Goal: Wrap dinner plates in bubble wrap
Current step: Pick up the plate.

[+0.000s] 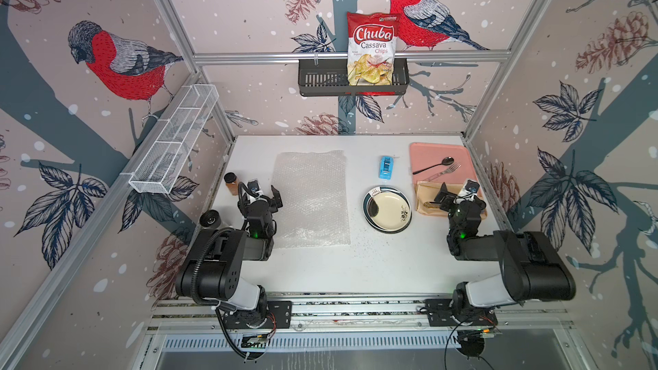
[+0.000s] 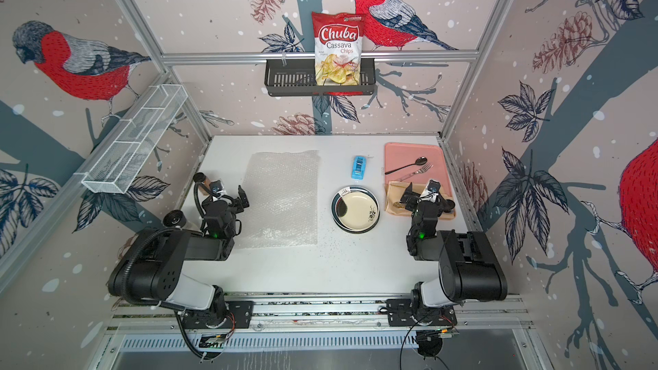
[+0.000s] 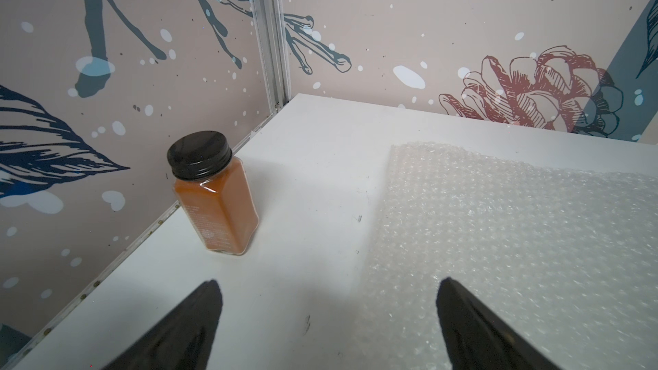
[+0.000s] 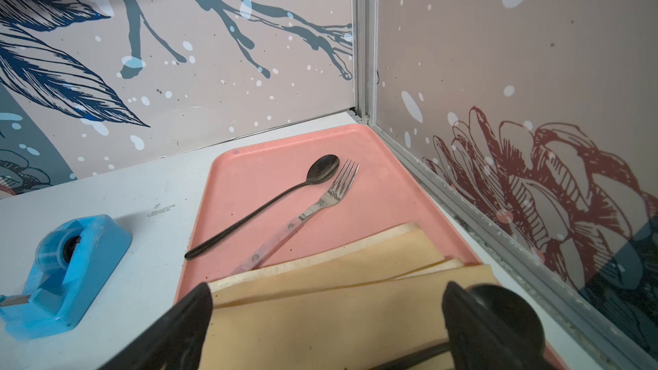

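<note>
I see my left claw (image 3: pixel 327 282) open over the bubble wrap (image 3: pixel 516 226) edge, my right claw (image 4: pixel 325 286) open above the napkin (image 4: pixel 320 304).

Walls (image 1: pixel 249 12) papered with bullfinches and pinecones enclose a white table (image 1: pixel 374 272) inside an aluminium frame (image 1: pixel 249 58).

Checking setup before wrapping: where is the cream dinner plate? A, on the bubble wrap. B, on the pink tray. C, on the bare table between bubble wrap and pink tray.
C: the dinner plate lies on the white table, apart from both the bubble wrap and the pink tray.
</note>
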Controlling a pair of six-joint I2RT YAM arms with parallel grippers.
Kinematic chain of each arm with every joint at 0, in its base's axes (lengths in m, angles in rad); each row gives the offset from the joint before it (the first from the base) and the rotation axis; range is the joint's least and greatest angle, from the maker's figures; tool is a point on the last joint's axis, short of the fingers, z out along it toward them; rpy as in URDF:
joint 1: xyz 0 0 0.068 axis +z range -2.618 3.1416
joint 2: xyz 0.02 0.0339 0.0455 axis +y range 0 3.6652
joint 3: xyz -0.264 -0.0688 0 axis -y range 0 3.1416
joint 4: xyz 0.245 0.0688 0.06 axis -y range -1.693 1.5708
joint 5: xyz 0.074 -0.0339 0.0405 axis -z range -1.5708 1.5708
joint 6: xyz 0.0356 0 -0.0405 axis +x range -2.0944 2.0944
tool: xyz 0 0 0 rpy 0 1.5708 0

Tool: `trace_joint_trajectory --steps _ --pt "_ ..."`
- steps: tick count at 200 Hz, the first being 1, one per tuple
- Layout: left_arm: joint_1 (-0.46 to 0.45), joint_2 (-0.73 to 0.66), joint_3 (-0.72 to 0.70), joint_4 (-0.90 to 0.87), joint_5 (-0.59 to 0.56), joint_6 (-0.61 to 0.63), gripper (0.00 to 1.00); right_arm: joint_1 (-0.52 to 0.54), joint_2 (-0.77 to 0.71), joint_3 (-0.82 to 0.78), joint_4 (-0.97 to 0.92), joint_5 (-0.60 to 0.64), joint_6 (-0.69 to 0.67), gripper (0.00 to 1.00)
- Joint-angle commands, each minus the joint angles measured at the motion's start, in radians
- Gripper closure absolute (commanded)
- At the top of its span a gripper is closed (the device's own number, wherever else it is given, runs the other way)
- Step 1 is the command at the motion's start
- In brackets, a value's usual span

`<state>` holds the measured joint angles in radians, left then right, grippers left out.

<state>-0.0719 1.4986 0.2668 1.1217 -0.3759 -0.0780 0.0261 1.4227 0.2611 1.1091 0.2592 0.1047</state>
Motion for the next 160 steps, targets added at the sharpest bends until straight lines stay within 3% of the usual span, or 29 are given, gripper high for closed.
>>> trace_joint_trajectory --steps 1,21,37,62,76,103,133,160 --pt "-0.002 -0.034 0.041 -0.066 -0.011 0.005 0.03 0.0 -0.086 0.11 -0.282 -0.095 0.012 0.0" --pt "-0.016 -0.075 0.184 -0.351 0.017 0.018 0.04 0.011 -0.15 0.169 -0.451 -0.183 0.059 0.0" --pt "-0.049 -0.068 0.317 -0.563 -0.032 -0.024 0.04 0.027 -0.192 0.222 -0.592 -0.233 0.1 0.0" --pt "-0.083 -0.055 0.499 -0.851 0.085 -0.153 0.03 0.052 -0.212 0.311 -0.83 -0.327 0.167 0.04" --pt "-0.105 -0.036 0.566 -0.945 0.212 -0.245 0.04 0.08 -0.215 0.338 -0.915 -0.364 0.203 0.07" --pt "-0.185 -0.013 0.612 -0.951 0.457 -0.378 0.03 0.159 -0.19 0.376 -1.03 -0.425 0.263 0.12" --pt "-0.326 0.024 0.654 -0.946 0.541 -0.452 0.04 0.263 -0.142 0.396 -1.091 -0.408 0.281 0.16" --pt "-0.446 0.075 0.669 -0.908 0.566 -0.519 0.06 0.281 -0.086 0.396 -1.095 -0.421 0.301 0.25"
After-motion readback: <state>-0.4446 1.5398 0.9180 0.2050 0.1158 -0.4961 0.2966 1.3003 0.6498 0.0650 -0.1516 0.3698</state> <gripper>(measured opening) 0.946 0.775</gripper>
